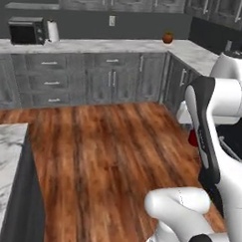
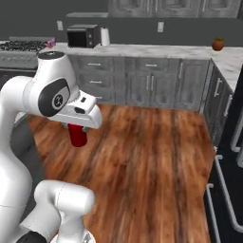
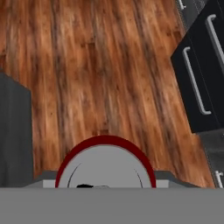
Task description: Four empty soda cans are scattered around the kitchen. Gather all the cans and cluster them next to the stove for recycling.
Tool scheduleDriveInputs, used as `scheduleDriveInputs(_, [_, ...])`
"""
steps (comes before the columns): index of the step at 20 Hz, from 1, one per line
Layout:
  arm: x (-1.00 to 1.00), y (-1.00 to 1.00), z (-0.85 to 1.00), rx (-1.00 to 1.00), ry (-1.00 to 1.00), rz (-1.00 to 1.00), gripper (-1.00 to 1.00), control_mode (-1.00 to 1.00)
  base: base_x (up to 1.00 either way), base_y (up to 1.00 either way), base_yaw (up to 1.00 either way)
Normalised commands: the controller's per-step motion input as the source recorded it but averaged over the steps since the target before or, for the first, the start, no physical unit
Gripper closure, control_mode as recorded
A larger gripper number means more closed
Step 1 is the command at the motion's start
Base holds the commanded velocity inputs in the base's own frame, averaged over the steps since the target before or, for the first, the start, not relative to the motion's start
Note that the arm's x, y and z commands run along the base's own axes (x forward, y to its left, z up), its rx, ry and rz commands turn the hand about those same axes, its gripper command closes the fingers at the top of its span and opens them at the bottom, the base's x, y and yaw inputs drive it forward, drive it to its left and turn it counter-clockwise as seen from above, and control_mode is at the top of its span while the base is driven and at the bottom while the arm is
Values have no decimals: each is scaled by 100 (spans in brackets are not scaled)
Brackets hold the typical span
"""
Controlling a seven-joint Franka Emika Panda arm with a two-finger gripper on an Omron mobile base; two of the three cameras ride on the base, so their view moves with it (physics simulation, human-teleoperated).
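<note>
the pincer pinches a red can, held above the wood floor. a purple can sits beside the stove.

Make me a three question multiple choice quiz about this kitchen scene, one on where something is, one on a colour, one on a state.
1. Where is the microwave?
A. on the floor
B. on the counter beside the paper-towel roll
C. on the stove

2. What colour is the soda can at the gripper?
A. red
B. green
C. blue

3. What is the state of that can?
A. lying on the counter
B. standing on the stove
C. held upright in the air above the wooden floor

Answers:
1 B, it sits on the back counter next to the white roll.
2 A, its body is red in the right base view.
3 C, it hangs under the hand, clear of the floor.
</note>
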Motion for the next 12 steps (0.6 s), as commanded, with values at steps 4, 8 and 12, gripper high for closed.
scheduleDriveInputs(4, [0,0,0,0,0,0,100,100,100,-68,0])
scheduleDriveInputs(8, [0,0,0,0,0,0,100,100,100,-6,0])
scheduleDriveInputs(12, [0,0,0,0,0,0,100,100,100,32,-1])
